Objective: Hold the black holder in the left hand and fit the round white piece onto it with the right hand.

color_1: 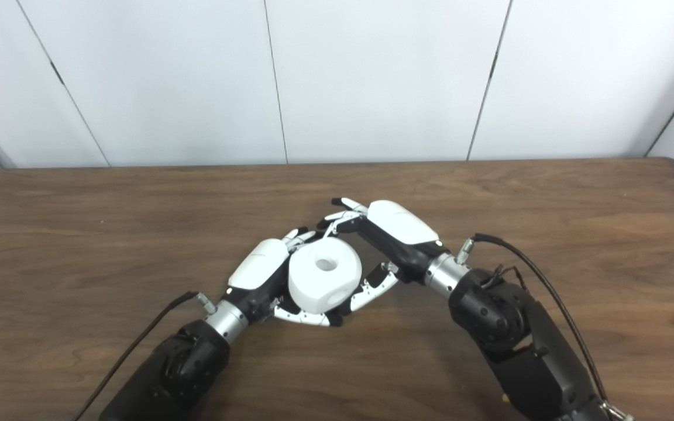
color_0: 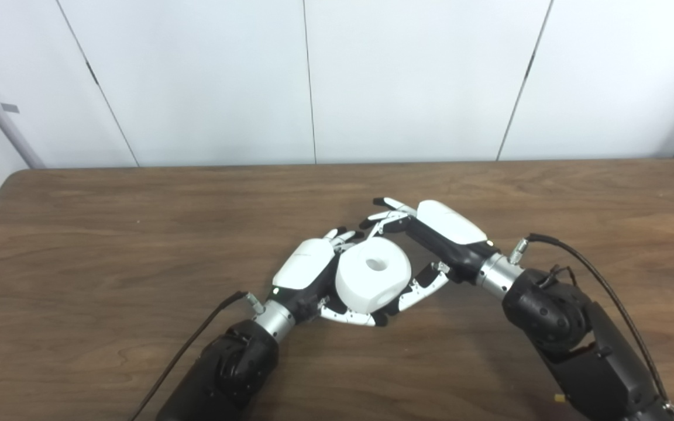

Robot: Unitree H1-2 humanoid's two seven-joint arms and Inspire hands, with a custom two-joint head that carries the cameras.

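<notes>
The round white piece (color_0: 374, 280), with a hole in its top, sits between my two hands just above the table's middle. My left hand (color_0: 308, 272) is curled around its left and near side, thumb under the front, fingers behind. The black holder is hidden under the piece and inside this hand. My right hand (color_0: 430, 242) comes in from the right. Its fingers (color_0: 388, 211) reach over the piece's far edge and its thumb (color_0: 425, 286) presses the near right side. It also shows in the right eye view (color_1: 324, 279).
The brown wooden table (color_0: 109, 245) stretches to both sides, with a white panelled wall behind it. Black cables run along both forearms, one from the left wrist (color_0: 196, 339) and one arching over the right forearm (color_0: 600, 286).
</notes>
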